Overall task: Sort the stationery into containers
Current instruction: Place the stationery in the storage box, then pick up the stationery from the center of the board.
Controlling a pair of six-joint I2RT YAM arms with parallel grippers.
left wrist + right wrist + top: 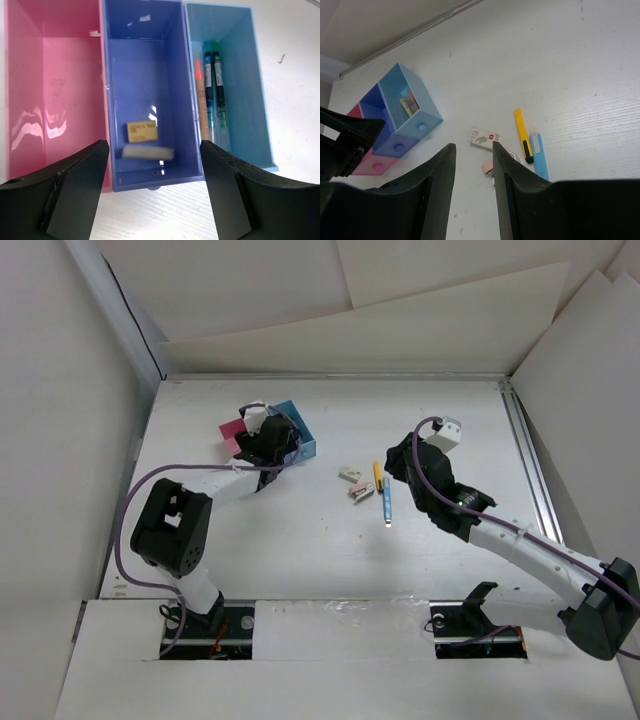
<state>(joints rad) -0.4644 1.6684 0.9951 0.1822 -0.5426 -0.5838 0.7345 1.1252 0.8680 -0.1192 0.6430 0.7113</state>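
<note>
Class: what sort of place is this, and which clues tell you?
Likely a robot lab test cell: a white table boxed in by plain boards, with a left arm and right arm bolted at its edge.

The table (330,560) is white and flat. In the upper left of the top view, three little trays (306,445) sit on it. They are stuck side by side: pink, dark blue and light blue. Near the middle of that view, four small things lie close together on the bare top. A yellow box cutter (378,476) and a blue pen (386,504) lie just beside each other, the yellow one higher up. To their left is a white block (348,474). A pink bit (358,493) lies just below the block.
</note>
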